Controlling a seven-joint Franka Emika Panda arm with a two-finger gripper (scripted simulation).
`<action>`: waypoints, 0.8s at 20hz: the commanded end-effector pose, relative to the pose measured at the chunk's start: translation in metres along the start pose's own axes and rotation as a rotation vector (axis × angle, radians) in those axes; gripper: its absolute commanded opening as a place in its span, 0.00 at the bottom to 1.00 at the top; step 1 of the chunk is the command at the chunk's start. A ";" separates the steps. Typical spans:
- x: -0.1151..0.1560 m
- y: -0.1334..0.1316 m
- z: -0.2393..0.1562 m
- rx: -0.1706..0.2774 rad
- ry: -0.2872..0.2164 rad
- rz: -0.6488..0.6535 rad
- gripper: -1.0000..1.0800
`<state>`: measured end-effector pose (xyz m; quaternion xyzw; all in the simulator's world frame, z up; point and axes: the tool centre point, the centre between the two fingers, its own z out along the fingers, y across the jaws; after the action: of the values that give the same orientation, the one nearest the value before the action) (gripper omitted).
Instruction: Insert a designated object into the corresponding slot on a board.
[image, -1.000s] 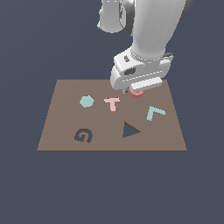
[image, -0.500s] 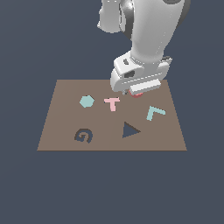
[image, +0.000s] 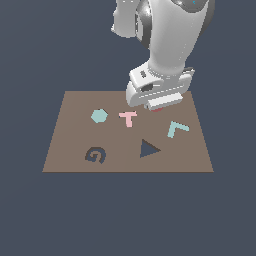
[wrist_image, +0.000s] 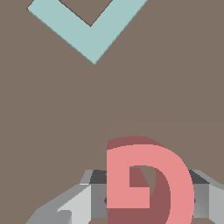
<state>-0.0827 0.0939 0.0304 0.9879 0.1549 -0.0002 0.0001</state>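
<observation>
The designated object, a salmon-red G block (wrist_image: 148, 175), sits between my gripper's (wrist_image: 149, 194) grey fingers (wrist_image: 83, 199), which press against both of its sides. In the exterior view only a red sliver of the G block (image: 158, 108) shows under the gripper (image: 157, 105), low over the far part of the brown board (image: 75, 130). The slot (image: 95, 155), a dark G-shaped recess, lies at the board's near corner on the exterior view's left, well away from the gripper.
On the board lie a pale pink T (image: 128, 118), a teal hexagon (image: 99, 116) and a teal L (image: 176, 129), also seen as the teal L (wrist_image: 89, 30) in the wrist view. A dark triangular recess (image: 148, 148) lies near the front middle.
The gripper has come down over the red G, which showed below the fingers a second ago and is now almost covered. Nothing else on the board has moved.
</observation>
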 end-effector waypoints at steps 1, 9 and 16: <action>0.000 0.000 0.001 0.000 0.000 0.000 0.00; 0.001 0.000 0.000 0.000 0.000 0.007 0.00; 0.012 0.000 0.000 0.000 0.000 0.077 0.00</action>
<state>-0.0746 0.0962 0.0306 0.9920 0.1261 -0.0003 0.0002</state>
